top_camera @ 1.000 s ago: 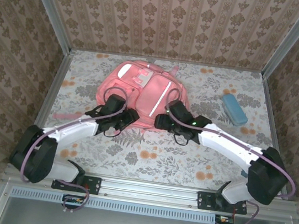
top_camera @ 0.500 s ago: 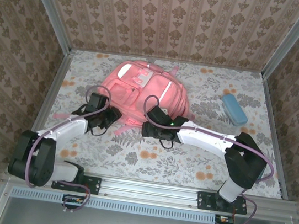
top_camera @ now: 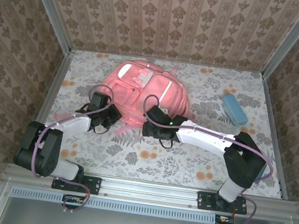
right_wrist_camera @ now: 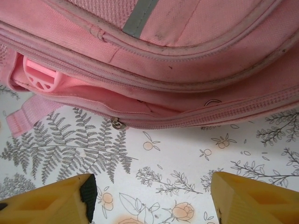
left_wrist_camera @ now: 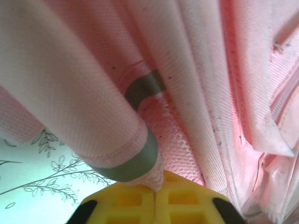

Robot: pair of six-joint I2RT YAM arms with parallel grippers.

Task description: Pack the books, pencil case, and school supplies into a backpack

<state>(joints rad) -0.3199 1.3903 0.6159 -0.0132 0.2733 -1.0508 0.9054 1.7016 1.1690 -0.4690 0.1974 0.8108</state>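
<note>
Jaws of left gripper (left_wrist_camera: 155, 186), open moments earlier, now closed on backpack (left_wrist_camera: 70, 84) hem between them; right gripper (right_wrist_camera: 152, 193) jaws apart, zipper pull (right_wrist_camera: 117, 124) just ahead. Bag likely anchored for unzipping.

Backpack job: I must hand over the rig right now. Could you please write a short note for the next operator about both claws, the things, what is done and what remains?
Left claw: shut, pinching a fold of the pink backpack fabric at its near left side.
Right claw: open, empty, over the table just in front of the backpack's near edge.
Pencil case: on the table, right of the backpack, apart from it.
Done: backpack fabric gripped. Whether any books are inside, I cannot tell.
To do: open the backpack, put in the pencil case.
</note>
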